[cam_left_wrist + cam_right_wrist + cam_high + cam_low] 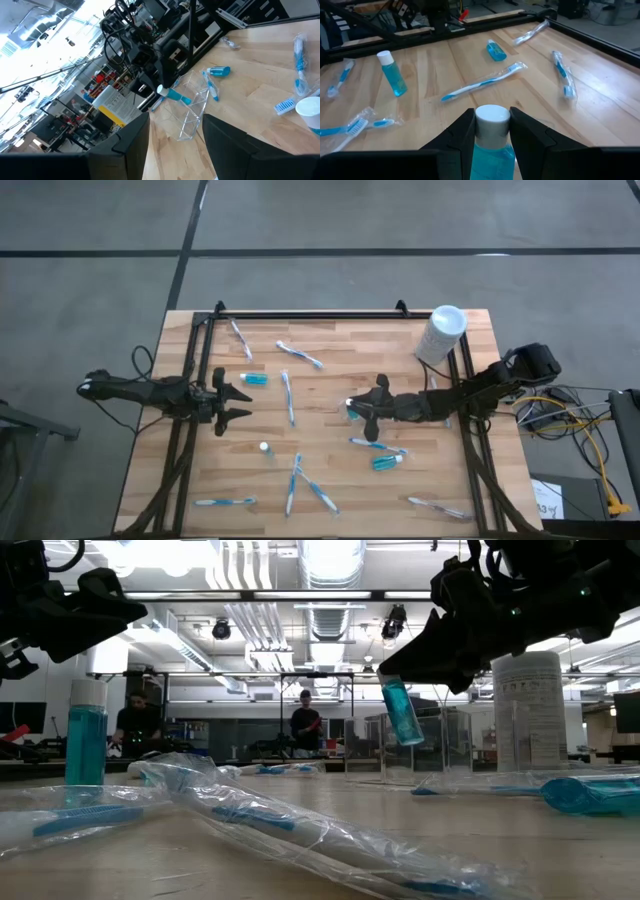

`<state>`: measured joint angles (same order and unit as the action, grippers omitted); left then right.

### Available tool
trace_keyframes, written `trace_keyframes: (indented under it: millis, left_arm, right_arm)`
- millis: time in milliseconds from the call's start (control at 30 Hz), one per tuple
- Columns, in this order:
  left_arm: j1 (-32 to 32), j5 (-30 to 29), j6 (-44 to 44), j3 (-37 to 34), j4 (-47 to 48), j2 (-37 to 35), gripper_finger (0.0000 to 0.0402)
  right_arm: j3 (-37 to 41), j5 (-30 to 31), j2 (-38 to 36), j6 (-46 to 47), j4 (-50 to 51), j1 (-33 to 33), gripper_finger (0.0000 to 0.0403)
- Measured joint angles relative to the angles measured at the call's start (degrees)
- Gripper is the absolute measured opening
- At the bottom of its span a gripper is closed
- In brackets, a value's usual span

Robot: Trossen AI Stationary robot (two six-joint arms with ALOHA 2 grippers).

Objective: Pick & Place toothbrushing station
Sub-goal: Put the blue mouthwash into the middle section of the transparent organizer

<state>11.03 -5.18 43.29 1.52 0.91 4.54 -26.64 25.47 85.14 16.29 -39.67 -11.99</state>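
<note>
Blue white-capped tube (490, 145) is clamped between the right gripper (362, 411) fingers (457, 132), which are closed partway onto its cap. In the low view the tube (402, 710) hangs tilted, clear of the surface (330, 345), cap end up in the fingers. The gripper sits right of centre over the wooden surface.

Around it: 1 tube lying just below-right of the gripper in the high view (387, 462), with a wrapped toothbrush (376, 445) between. Another tube (253, 378) lies toward the left side, and 1 stands upright (265, 448) on its own near centre. Further wrapped blue-and-white toothbrushes are scattered across the surface, e.g. (288, 397) and (300, 356). Clear plastic holder (192, 112) stands beside the right gripper, seen from the left wrist.

Left gripper (236, 402) hovers at the left edge, fingers (127, 145) spread apart, holding nothing.

Tall white cylinder (440, 333) stands at the far right corner. 2 people (135, 720) show in the room behind.
</note>
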Motion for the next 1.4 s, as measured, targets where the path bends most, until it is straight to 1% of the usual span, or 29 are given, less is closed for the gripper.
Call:
trace_keyframes:
  millis: [267, 467, 1200, 1400]
  left_arm:
    - [0.00, -0.01, 0.00, 0.01, 0.00, 0.01, 0.0188]
    - [0.00, -0.01, 0.00, 0.01, 0.00, 0.00, 0.0188]
    - [-0.04, -0.01, 0.00, 0.00, 0.00, 0.01, 0.0188]
    - [-0.04, -0.01, 0.00, 0.00, 0.00, 0.01, 0.0188]
  right_arm:
    - [0.79, 1.66, -0.43, 1.92, 0.22, 0.03, 0.0105]
    - [1.00, 4.96, -0.26, 1.70, 0.35, -0.10, 0.0105]
    - [4.78, 7.09, -0.39, 3.62, 0.38, -0.41, 0.0105]
    - [5.06, 7.72, -0.39, 3.71, 0.38, -0.39, 0.0118]
